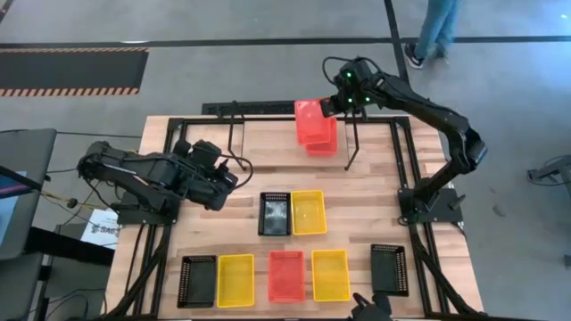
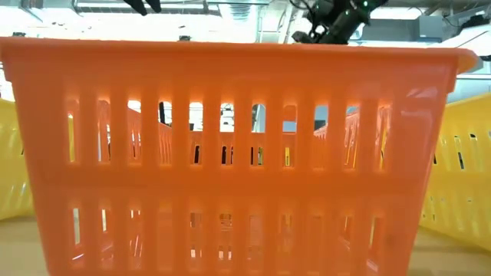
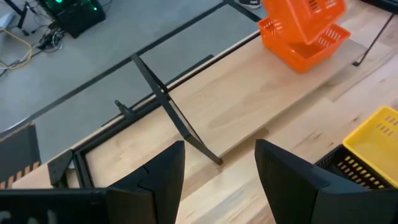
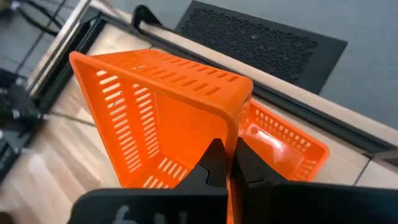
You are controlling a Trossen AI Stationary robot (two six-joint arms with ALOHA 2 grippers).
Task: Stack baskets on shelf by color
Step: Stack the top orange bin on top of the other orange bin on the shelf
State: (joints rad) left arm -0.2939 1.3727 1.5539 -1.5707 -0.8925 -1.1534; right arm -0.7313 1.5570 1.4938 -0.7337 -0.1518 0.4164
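Wooden slat table on a black metal frame. Baskets are shallow rectangular plastic trays w/ slotted walls, all alike in size. Count from the high view: 3 red, 3 yellow, 3 black — 9 total.

Near row, L to R: black basket, yellow basket, red basket, yellow, black. Mid table: a black and a yellow side by side, touching or nearly so.

Shelf — flat wooden board between two bent black brackets, at the far edge of the table. One red basket sits there flat, close beside the right-hand bracket.

Right gripper over the far edge, jaws clamped tight on the rim of the lifted red basket, which hangs tilted above the flat one; whether the two touch can't be made out.

Left gripper hangs over the table's left side, jaws apart, nothing between them, pointed toward the shelf.

Low view is filled by the slotted wall of the near red basket, yellow walls at either side.

A person's legs on the floor beyond the table.
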